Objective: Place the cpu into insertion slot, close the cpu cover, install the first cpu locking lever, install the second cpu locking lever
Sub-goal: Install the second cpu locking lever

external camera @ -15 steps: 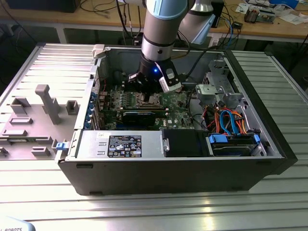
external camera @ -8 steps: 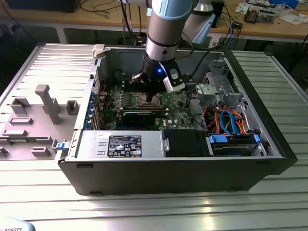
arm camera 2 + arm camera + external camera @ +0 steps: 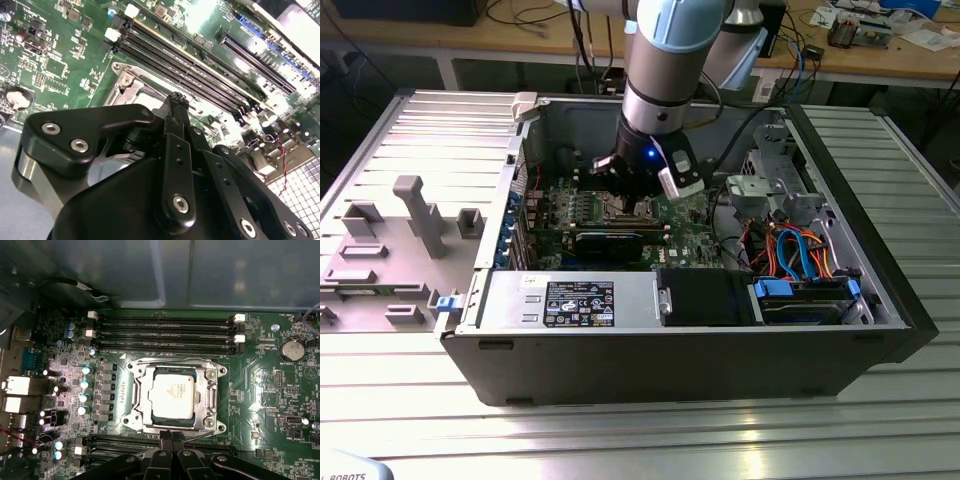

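Cpu (image 3: 173, 396) seated in insertion slot (image 3: 150, 417), cpu cover (image 3: 138, 399) closed over it, gripper (image 3: 172, 436) fingers (image 3: 166, 439) clenched together at the cover's edge

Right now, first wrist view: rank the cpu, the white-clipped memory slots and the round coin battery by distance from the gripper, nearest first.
1. The cpu, seated in its socket just beyond the gripper.
2. The memory slots, past the socket, by the case wall.
3. The coin battery, off toward the board's edge.
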`<state>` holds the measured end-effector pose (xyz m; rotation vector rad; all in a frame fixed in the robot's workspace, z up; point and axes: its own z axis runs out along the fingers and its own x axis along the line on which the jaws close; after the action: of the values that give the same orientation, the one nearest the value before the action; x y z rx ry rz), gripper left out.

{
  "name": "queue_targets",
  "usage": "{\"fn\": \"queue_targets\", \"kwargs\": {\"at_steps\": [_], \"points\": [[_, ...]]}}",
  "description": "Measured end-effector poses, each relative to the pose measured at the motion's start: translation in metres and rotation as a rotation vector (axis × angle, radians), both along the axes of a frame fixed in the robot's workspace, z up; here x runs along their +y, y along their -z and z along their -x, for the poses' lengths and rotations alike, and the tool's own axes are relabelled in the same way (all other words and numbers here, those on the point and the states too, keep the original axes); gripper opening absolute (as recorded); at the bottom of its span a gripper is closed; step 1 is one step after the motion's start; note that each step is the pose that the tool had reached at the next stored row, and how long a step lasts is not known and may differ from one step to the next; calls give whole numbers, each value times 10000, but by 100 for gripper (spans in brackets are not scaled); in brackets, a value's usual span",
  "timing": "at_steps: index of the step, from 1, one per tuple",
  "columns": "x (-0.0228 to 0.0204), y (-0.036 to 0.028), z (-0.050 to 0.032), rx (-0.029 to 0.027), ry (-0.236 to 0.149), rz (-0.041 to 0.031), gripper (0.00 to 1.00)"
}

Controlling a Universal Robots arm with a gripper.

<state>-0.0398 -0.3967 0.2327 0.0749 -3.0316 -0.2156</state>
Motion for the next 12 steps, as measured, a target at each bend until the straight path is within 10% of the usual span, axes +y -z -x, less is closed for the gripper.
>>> {"fn": "queue_targets", "kwargs": {"at_steps": [12], "points": [[-72,57,85,12,436,-151,11]]}}
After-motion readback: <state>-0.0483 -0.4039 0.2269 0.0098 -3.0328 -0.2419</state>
